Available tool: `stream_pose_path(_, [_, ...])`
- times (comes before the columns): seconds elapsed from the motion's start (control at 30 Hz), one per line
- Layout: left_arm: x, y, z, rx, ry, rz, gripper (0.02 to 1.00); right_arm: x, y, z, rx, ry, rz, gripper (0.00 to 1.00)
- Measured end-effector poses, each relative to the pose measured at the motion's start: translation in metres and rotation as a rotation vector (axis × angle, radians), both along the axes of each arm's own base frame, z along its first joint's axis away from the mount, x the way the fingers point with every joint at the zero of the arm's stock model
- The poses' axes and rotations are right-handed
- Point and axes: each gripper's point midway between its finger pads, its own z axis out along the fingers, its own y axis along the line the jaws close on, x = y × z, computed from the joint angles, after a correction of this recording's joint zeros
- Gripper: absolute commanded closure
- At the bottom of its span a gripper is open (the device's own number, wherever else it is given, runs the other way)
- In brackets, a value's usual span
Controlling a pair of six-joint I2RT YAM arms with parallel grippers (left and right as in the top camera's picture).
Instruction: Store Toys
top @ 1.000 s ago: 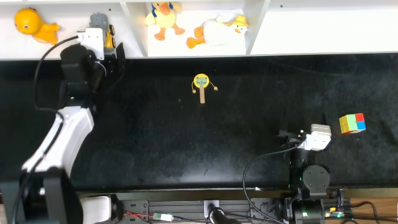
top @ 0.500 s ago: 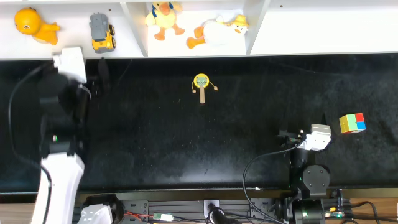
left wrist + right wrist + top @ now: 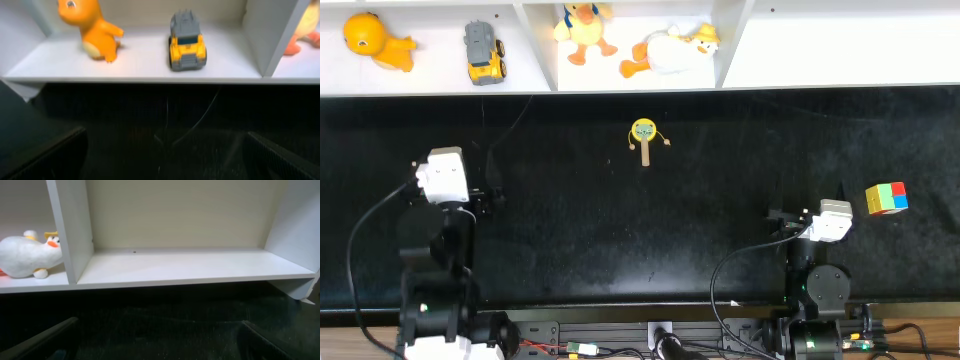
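The left jaws stand wide apart and grip nothing, hanging over the dark desk (image 3: 620, 230) and facing the left compartment of the white shelf (image 3: 820, 75). That compartment holds an orange dinosaur toy and a yellow toy truck (image 3: 483, 52). The right jaws are likewise spread wide with nothing between them, raised over the desk's right side. The middle compartment holds a yellow plush duck (image 3: 582, 30) and a white plush duck (image 3: 665, 52). On the desk lie a small yellow rattle (image 3: 644, 138) and a colour cube (image 3: 886, 198), well apart.
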Motion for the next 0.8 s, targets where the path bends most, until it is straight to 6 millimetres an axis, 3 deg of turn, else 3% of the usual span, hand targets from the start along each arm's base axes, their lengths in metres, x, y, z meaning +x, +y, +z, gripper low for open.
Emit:
stream_pose_path(0.2, [-0.009, -0.010, 0.046, 0.019, -0.183, -0.001, 0.020, 0.000, 0.000, 0.000, 0.001, 0.000, 0.000, 0.007])
stream_pose_path(0.33, [-0.016, -0.008, 0.059, 0.018, -0.234, 0.009, 0.020, 0.000, 0.000, 0.000, 0.000, 0.000, 0.000, 0.007])
stream_pose_path(0.53, [-0.019, -0.008, 0.063, 0.035, -0.269, 0.006, 0.020, 0.000, 0.000, 0.000, 0.000, 0.000, 0.000, 0.005])
stream_pose_path(0.8, [-0.022, -0.008, 0.034, 0.038, -0.329, 0.007, 0.023, 0.000, 0.000, 0.000, 0.000, 0.000, 0.000, 0.007])
